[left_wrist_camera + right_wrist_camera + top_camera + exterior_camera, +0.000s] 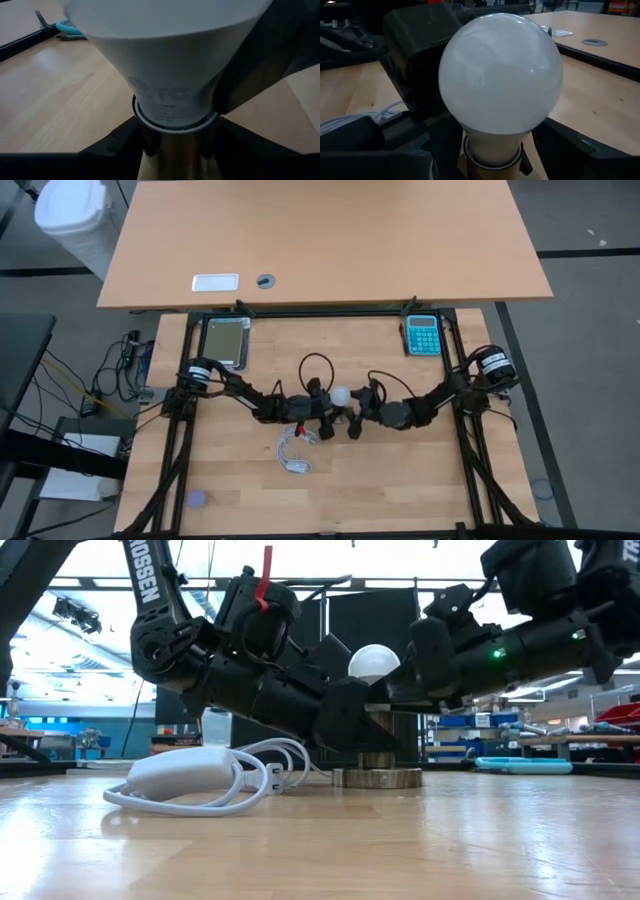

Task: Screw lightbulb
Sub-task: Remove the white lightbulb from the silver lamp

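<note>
Lightbulb (343,395) upright in socket (377,776), mid-frame of the high view. Left gripper (335,423) clamps the socket stem under it; right gripper (360,412) at bulb's neck, grip can't tell.

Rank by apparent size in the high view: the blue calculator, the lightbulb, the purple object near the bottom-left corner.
1. blue calculator
2. lightbulb and purple object: look alike, so unranked; the arms partly hide the bulb.

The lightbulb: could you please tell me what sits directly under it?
The lightbulb stands upright on a metallic socket whose round base rests on the table. The bulb's screw thread is hidden.
</note>
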